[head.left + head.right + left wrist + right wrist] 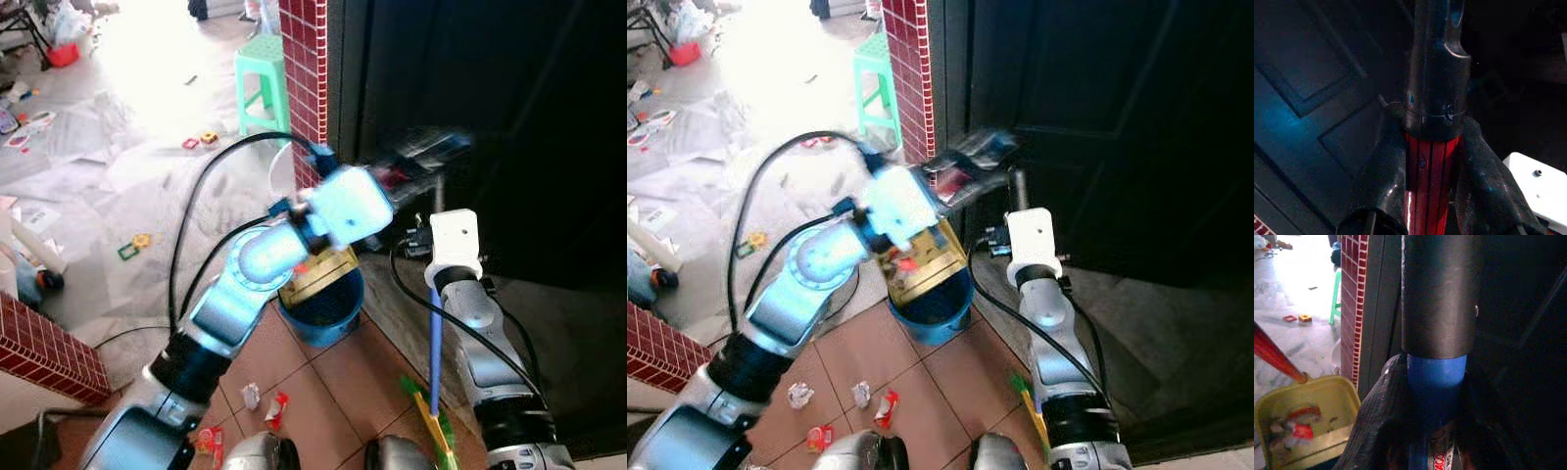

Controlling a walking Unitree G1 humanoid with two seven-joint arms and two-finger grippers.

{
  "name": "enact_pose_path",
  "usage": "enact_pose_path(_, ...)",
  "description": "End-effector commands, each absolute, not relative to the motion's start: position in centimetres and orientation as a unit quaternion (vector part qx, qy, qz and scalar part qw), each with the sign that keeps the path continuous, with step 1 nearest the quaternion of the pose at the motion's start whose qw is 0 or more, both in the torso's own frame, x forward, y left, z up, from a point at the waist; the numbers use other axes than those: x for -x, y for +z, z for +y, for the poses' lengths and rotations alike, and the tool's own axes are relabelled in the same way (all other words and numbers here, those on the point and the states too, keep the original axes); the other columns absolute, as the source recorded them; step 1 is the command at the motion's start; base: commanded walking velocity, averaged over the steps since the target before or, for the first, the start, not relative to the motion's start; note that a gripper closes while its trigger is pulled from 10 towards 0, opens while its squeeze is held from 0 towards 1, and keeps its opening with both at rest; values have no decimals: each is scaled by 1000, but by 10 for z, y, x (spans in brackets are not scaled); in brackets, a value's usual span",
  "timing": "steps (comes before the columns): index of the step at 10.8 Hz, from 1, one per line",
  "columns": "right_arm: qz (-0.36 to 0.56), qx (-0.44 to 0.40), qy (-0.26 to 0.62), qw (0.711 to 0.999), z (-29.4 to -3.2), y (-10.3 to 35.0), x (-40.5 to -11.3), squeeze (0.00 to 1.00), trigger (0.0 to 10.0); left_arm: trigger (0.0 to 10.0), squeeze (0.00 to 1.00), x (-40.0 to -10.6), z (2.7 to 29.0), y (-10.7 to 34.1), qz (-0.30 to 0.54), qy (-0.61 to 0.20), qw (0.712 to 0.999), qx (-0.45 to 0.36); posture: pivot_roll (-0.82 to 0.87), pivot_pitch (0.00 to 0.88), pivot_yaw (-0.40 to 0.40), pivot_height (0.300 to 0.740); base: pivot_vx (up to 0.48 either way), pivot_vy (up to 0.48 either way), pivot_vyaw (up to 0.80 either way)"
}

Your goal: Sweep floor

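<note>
At 9 to 11 o'clock the pale floor (108,166) lies open, scattered with toys, with a green stool (263,83) at 12 o'clock against the red brick pillar (305,88). A low brick wall (49,352) edges the tiles at 8 o'clock; a dark door (1117,127) shuts off everything from 1 to 4 o'clock.

The left gripper (1432,171) has its fingers closed around the red dustpan handle (1431,176), just below its black grip. The yellow dustpan (921,264) hangs tilted over the blue bucket (323,308) at centre, beside the pillar's foot. Paper scraps (862,394) lie on the terracotta tiles at 6 to 7 o'clock.

The right gripper (1437,431) is clamped on the blue broom handle (1437,382), under its black sleeve; the broom (435,343) stands near-upright at 5 o'clock, its yellow-green head (433,421) on the tiles.

The right wrist view looks into the pan, where red and grey litter (1295,426) lies.
</note>
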State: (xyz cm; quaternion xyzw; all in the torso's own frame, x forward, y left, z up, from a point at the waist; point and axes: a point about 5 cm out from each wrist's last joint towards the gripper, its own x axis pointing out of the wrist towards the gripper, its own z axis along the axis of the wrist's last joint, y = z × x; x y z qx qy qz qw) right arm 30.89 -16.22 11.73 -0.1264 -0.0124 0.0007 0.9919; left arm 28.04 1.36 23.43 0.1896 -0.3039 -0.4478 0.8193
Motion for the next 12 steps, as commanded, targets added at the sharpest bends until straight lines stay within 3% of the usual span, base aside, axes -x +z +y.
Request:
enact_pose_path(1,-33,126,2,991,-160,126,-313,0,10000,10000,0,-278,13,234,-299,-458,815,-191,-127,63,92,740,0,0,0)
enact_pose_path(4,-36,129,3,991,-161,126,-315,0,10000,10000,0,-282,20,257,-314,-424,836,-150,-123,54,84,740,0,0,0)
enact_pose_path(5,-37,129,4,991,-161,127,-316,0,10000,10000,0,-276,15,253,-299,-465,816,-167,-123,54,84,740,0,0,0)
enact_pose_path(7,-39,129,5,991,-160,128,-316,0,10000,10000,0,-280,19,258,-321,-419,832,-172,-123,52,84,740,0,0,0)
enact_pose_path(8,-40,130,4,991,-161,127,-316,0,10000,10000,0,-286,28,274,-348,-364,852,-145,-123,52,84,740,0,0,0)
enact_pose_path(12,-40,128,11,991,-158,125,-315,0,10000,10000,0,-307,78,340,-434,-192,875,-98,-120,57,79,740,0,0,0)
